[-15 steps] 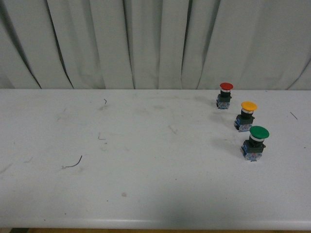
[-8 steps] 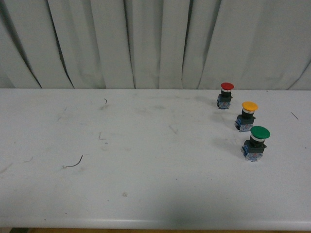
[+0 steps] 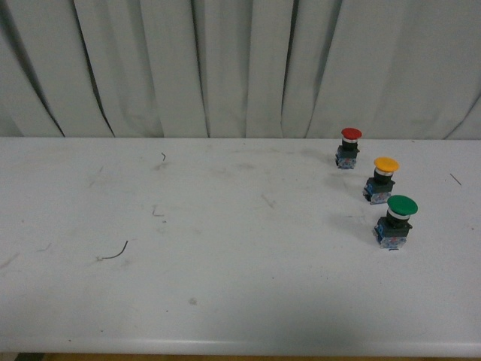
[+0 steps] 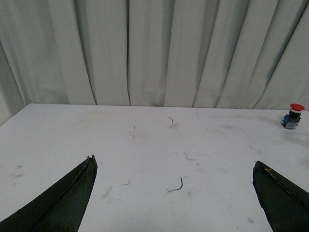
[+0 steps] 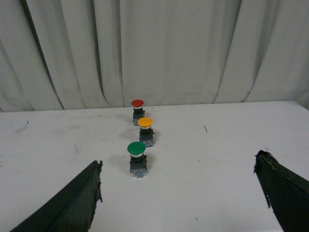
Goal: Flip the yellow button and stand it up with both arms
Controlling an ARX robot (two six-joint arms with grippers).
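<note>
front view: the yellow button (image 3: 383, 179) stands upright on the white counter (image 3: 225, 248), orange-yellow cap up, black collar, blue-grey base, between the red button (image 3: 349, 147) and green button (image 3: 397, 220).
left wrist view: left gripper (image 4: 174, 193) jaws apart, holding nothing.
right wrist view: right gripper (image 5: 181, 193) jaws apart, near the green button.

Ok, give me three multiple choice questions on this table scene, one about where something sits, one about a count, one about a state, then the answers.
1. Where is the yellow button?
A. Between the red button and the green button
B. Alone at the table's left end
C. In a gripper

2. How many push-buttons are on the table?
A. Two
B. Three
C. Five

3. How does the yellow button stand?
A. On its side
B. Cap down
C. Upright, cap up

Answers: 1 A, the front view shows it in the middle of the row. 2 B, one red, one yellow, one green. 3 C, its cap tops the blue-grey base.
</note>
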